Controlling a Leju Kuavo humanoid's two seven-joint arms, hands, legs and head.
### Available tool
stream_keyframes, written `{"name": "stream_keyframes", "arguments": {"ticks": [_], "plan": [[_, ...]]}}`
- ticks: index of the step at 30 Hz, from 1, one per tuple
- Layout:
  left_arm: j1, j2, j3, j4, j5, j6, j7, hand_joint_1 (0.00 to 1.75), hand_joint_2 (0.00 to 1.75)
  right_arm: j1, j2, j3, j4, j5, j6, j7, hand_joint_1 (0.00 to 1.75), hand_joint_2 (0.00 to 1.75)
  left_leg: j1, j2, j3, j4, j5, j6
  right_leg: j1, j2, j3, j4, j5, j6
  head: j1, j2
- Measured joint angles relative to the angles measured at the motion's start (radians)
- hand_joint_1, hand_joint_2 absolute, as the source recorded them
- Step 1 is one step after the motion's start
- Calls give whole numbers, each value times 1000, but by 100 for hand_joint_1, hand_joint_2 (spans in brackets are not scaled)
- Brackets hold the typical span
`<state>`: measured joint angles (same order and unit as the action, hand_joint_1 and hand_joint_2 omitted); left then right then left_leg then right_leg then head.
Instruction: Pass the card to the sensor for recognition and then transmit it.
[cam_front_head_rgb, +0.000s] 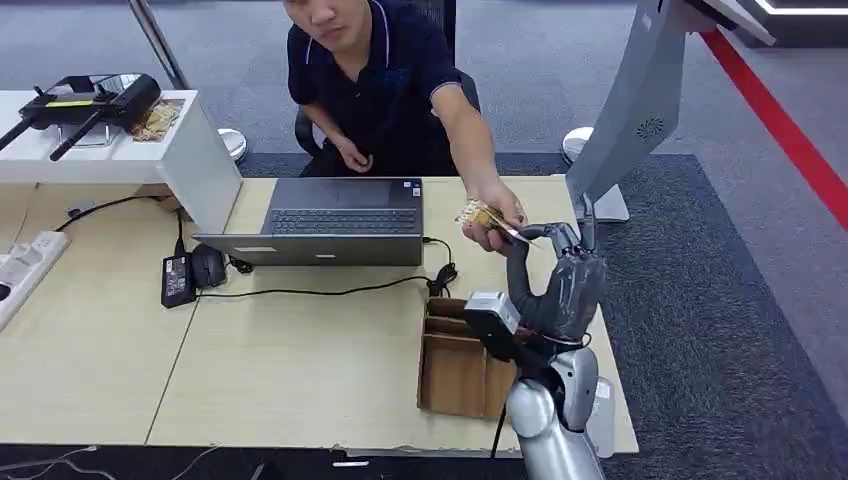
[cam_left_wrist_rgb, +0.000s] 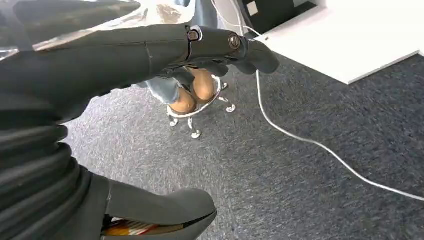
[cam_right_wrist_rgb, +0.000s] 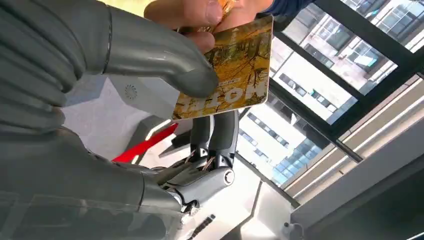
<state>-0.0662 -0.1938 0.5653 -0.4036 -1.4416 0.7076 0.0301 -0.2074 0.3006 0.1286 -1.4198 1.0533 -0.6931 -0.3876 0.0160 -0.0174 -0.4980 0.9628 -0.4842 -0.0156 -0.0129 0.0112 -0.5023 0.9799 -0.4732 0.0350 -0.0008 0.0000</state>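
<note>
Head view: the right hand (cam_front_head_rgb: 560, 275) is raised over the pale wooden table (cam_front_head_rgb: 300, 350), touching a yellow printed card (cam_front_head_rgb: 487, 220) that a person's hand (cam_front_head_rgb: 497, 212) also holds.

Right wrist view: its thick grey thumb (cam_right_wrist_rgb: 165, 60) presses the card (cam_right_wrist_rgb: 235, 70) against the fingers.

Left wrist view: the left hand (cam_left_wrist_rgb: 150, 55) hangs over grey carpet, fingers extended; it holds nothing.

— Where is the card (cam_right_wrist_rgb: 235, 67)?

— Above the desk (cam_front_head_rgb: 300, 370), off the front right corner of the laptop (cam_front_head_rgb: 340, 222), raised in the air and not lying on anything.

— What does it look like?

— Thin and rectangular with rounded corners, printed with a yellow and gold autumn-tree picture and pale lettering along one edge.

— How is it held?

— The right hand (cam_front_head_rgb: 560, 285) has its thumb on the printed face, and a person's hand (cam_front_head_rgb: 492, 215) grips the far end. The card sits tilted between them.
</note>
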Motion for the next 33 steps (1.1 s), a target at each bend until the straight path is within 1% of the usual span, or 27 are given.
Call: {"name": "stream_keyframes", "arguments": {"ticks": [7,8,9,18,22,30,33], "plan": [[0,2,-13,3,6,0,1,0,175,-2,0,0,14,14,0,0,175,175,0,0,0,0,0,0,0,0,0,0,0,0,0,0],[0,2,-14,3,7,0,1,0,175,-3,0,0,16,16,0,0,154,175,0,0,0,0,0,0,0,0,0,0,0,0,0,0],[0,2,-14,4,8,0,1,0,175,-3,0,0,16,18,0,1,0,175,0,0,0,0,0,0,0,0,0,0,0,0,0,0],[1,2,-22,4,28,0,7,0,175,-3,1,1,20,3,0,1,0,175,0,0,0,0,0,0,0,0,0,0,0,0,0,0],[6,2,-22,4,42,0,12,0,175,-3,1,6,24,-37,0,1,0,175,0,0,0,0,0,0,0,0,0,0,0,0,0,0],[23,3,-21,2,54,0,13,0,175,0,-1,25,23,-157,-1,35,0,175,0,0,0,0,0,0,0,0,-1,0,0,0,0,0],[29,3,-21,2,54,0,13,0,175,1,-1,25,21,-173,-1,42,0,175,0,0,0,0,0,0,0,0,-1,0,0,0,0,0]]}}
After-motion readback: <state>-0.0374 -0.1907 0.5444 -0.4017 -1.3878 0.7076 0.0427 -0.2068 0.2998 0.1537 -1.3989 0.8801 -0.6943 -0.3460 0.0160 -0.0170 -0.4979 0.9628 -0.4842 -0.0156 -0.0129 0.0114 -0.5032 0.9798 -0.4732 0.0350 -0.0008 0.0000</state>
